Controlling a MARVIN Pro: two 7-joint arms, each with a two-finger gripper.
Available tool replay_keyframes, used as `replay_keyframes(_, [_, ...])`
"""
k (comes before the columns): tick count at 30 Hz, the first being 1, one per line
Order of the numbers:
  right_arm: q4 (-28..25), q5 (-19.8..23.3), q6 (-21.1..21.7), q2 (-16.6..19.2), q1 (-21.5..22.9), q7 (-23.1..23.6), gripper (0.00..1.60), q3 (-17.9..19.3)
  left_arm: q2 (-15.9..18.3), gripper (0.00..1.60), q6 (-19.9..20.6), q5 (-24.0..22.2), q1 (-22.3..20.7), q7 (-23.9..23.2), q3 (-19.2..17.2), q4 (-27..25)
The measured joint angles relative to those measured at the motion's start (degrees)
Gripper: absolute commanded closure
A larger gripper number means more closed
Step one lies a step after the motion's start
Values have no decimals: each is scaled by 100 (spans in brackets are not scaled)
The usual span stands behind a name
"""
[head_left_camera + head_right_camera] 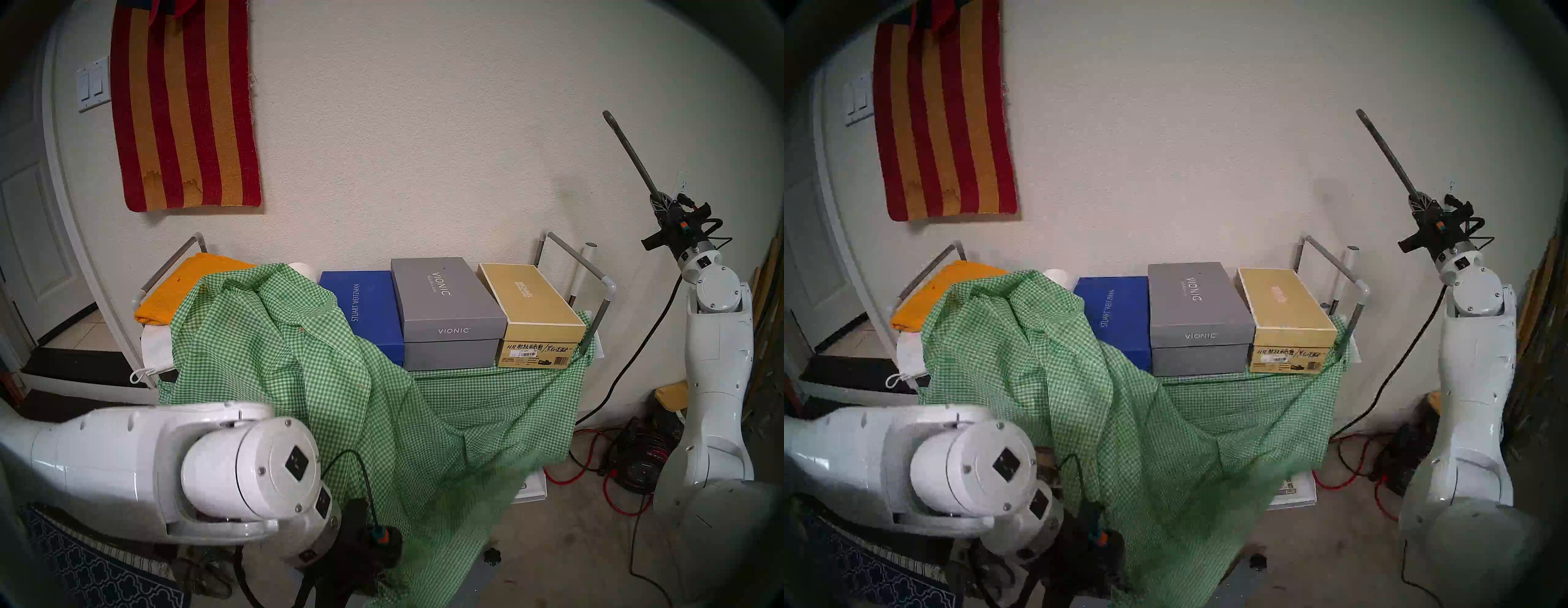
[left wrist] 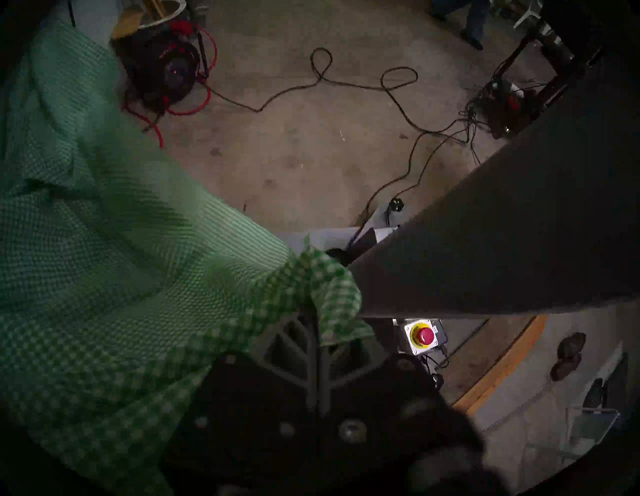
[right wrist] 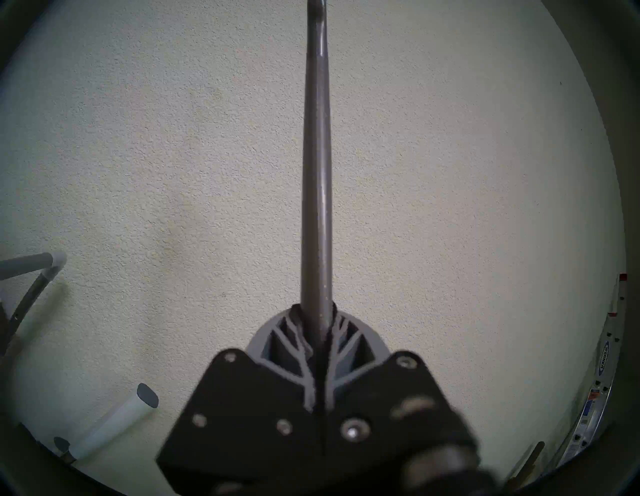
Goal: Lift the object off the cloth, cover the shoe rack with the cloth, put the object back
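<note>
Head pair faces the shoe rack [image 1: 564, 254] from above; wrist views look close along each hand.

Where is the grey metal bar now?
In the head view, the metal bar is far right, held by the right claw above the rack's right rail.

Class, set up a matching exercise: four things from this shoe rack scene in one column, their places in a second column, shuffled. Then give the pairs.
Things
1. long slim grey metal bar
2. green-and-white gingham cloth
3. folded orange towel
4. tan cardboard shoe box

Places
A. rack top, left end
B. rack top, right end
C. held up in the right claw
D. pinched in the left claw

Pairs: 1-C, 2-D, 3-A, 4-B
</note>
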Motion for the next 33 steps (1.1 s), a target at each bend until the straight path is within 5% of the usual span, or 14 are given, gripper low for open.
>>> replay_keyframes(18, [-2,0,0,-1,0,0,160,0,-749,160,-313,453,777,989,878,1781])
replay_keyframes(33, [-2,0,0,-1,0,0,160,0,-1408,160,-621,112,1306,1312,1002,3519])
